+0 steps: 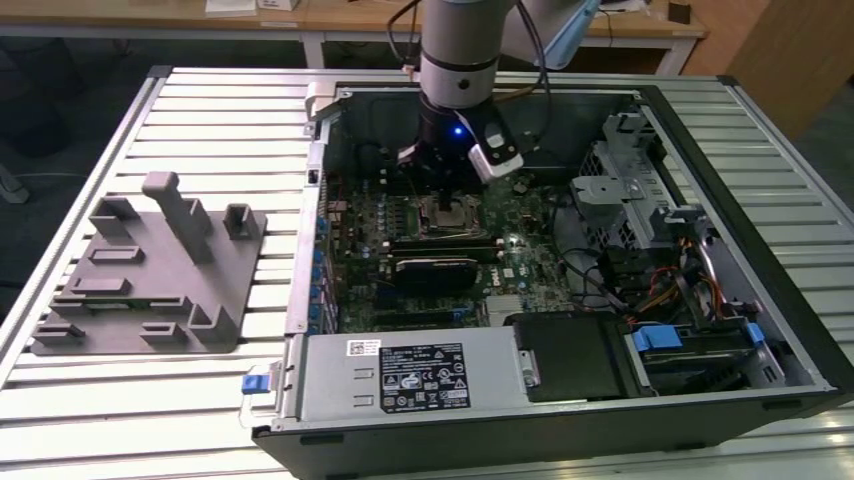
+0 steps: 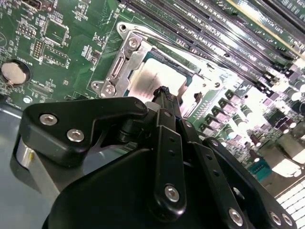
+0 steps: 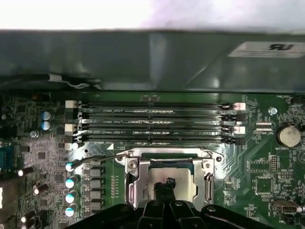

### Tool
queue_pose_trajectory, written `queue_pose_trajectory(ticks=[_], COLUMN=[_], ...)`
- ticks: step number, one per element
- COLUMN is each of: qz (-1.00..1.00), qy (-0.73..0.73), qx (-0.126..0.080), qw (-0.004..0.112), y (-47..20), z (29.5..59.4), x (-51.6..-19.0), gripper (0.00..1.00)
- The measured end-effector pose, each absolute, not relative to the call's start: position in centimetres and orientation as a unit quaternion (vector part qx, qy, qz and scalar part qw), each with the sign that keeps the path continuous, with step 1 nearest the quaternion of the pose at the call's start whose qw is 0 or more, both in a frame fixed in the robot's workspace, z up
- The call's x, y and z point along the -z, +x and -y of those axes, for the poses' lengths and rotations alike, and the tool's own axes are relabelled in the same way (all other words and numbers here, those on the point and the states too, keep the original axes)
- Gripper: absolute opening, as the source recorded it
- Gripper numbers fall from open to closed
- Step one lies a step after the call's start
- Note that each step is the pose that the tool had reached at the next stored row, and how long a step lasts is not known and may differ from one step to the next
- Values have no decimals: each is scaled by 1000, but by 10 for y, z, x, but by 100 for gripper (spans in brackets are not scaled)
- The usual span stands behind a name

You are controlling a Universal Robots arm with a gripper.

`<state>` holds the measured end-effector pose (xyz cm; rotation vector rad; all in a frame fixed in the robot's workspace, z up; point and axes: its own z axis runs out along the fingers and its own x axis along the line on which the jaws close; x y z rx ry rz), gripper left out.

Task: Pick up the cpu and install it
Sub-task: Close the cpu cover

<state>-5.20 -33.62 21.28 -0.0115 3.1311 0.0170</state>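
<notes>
Standing upright inside the open computer case (image 1: pixel 561 435), the arm plants its gripper (image 1: pixel 445 190) right over the socket on the green motherboard (image 1: pixel 534 262). Both wrist views close in on the cpu (image 2: pixel 152 78), its pale metal top lying flat inside the silver socket frame (image 2: pixel 125 59), and that frame sits just beside the row of long black memory slots (image 3: pixel 157 124). The gripper's (image 2: pixel 164 93) dark fingers are drawn together with no gap between the tips, and those tips meet on the middle of the chip's top, touching it; the chip reaches well past them on every side. In the first wrist view the gripper (image 3: pixel 166 185) stands on the cpu (image 3: pixel 183 183) in the same way, with a round coin battery (image 3: pixel 288 135) off on the board, well apart from the socket. Out on the slatted table (image 1: pixel 200 110), at the exterior view's left, the grey plastic tray (image 1: pixel 147 280) sits close beside the case.
</notes>
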Motion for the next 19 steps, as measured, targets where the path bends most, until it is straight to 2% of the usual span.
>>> queue_pose_trajectory(ticks=[19], qz=[-1000], qy=[-28], qx=[-5], qw=[5], y=[-68], z=[337], x=[-206], gripper=[11])
